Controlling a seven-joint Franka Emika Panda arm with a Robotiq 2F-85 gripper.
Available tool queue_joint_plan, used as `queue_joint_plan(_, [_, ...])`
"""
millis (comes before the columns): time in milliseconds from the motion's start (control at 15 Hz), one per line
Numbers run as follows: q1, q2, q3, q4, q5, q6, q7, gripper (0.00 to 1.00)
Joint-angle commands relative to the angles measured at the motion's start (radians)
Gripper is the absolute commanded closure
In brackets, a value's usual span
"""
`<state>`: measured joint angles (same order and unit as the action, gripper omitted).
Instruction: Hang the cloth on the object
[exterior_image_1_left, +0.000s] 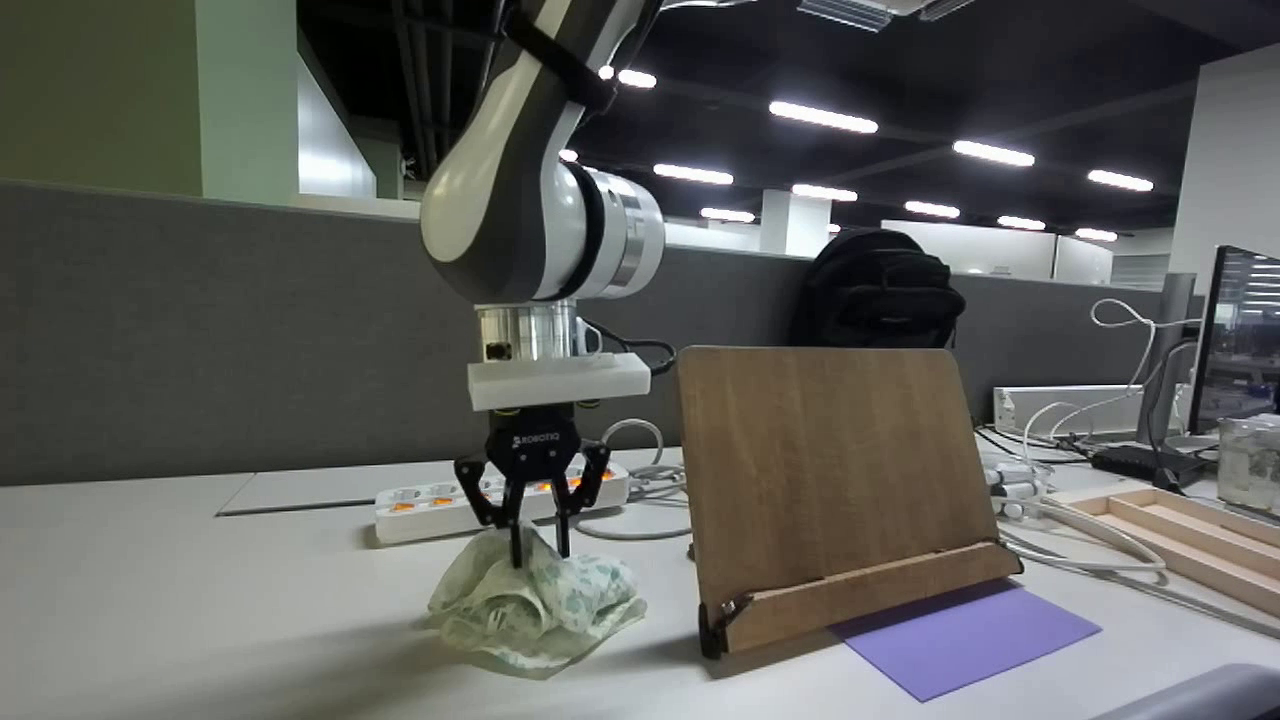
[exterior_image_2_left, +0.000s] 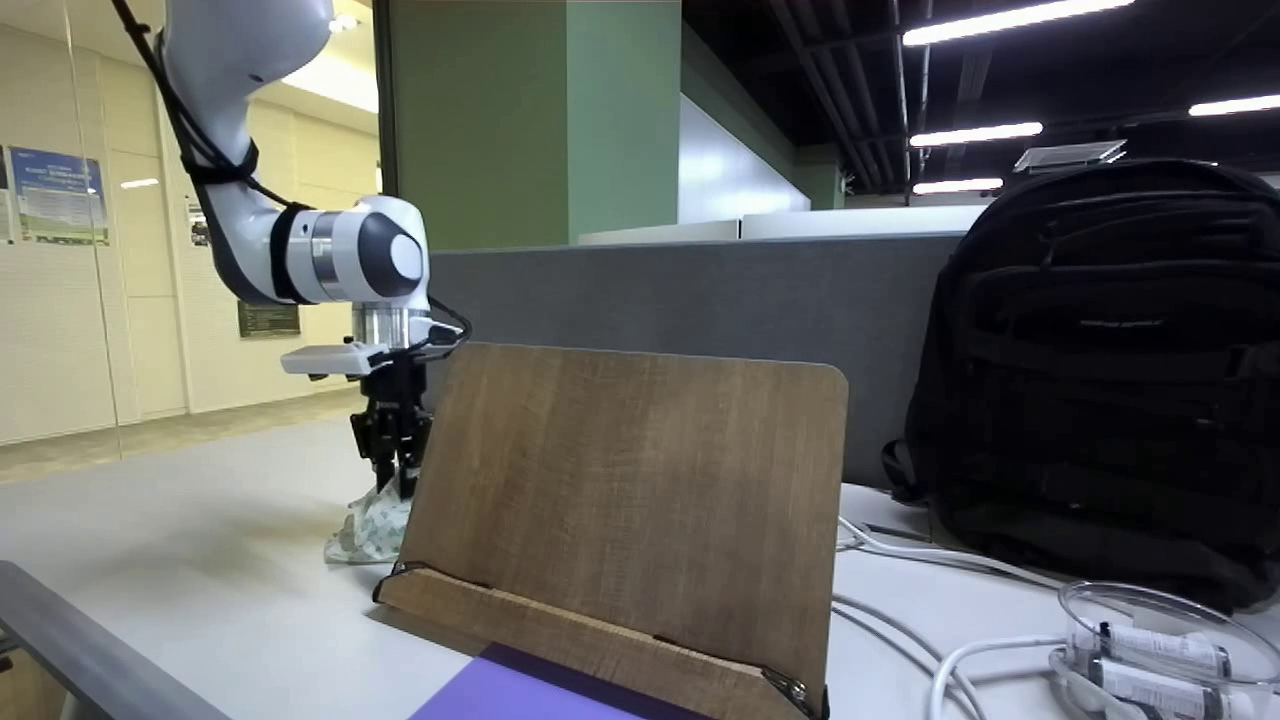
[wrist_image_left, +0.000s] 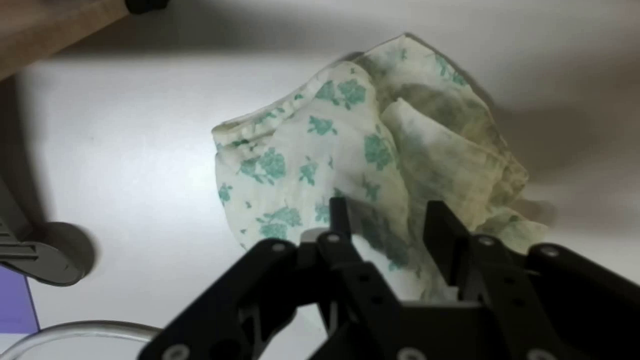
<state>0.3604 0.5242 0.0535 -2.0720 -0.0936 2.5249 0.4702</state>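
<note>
A crumpled white cloth with green floral print (exterior_image_1_left: 540, 612) lies in a loose heap on the white table. It also shows in an exterior view (exterior_image_2_left: 368, 527), partly hidden behind the stand, and fills the middle of the wrist view (wrist_image_left: 310, 150). A brown wooden stand with a tilted board and a lower ledge (exterior_image_1_left: 830, 460) stands beside the cloth; it shows in an exterior view (exterior_image_2_left: 630, 510) too. My gripper (exterior_image_1_left: 540, 557) points straight down over the cloth with its fingertips at the heap's top. In the wrist view the fingers (wrist_image_left: 385, 215) are apart, with cloth between and beneath them.
A white power strip (exterior_image_1_left: 430, 512) with cables lies behind the gripper. A purple sheet (exterior_image_1_left: 965, 640) lies under the stand's front. A black backpack (exterior_image_2_left: 1100, 380) leans on the grey partition (exterior_image_1_left: 200, 340). A wooden tray (exterior_image_1_left: 1150, 530) and a monitor (exterior_image_1_left: 1240, 340) are at the far side.
</note>
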Motion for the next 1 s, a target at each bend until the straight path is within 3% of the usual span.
queue_joint_plan(0, [0.013, 0.005, -0.022, 0.020, -0.003, 0.009, 0.030, 0.87])
queue_joint_plan(133, [0.005, -0.003, -0.022, 0.018, 0.009, 0.011, 0.024, 0.99])
queue_joint_plan(200, [0.000, -0.009, -0.021, 0.018, 0.016, 0.008, 0.020, 1.00])
queue_joint_plan(600, [-0.034, -0.097, -0.003, 0.004, 0.081, 0.004, -0.005, 0.99])
queue_joint_plan(933, [-0.048, -0.246, -0.009, -0.022, 0.081, 0.021, 0.015, 0.99])
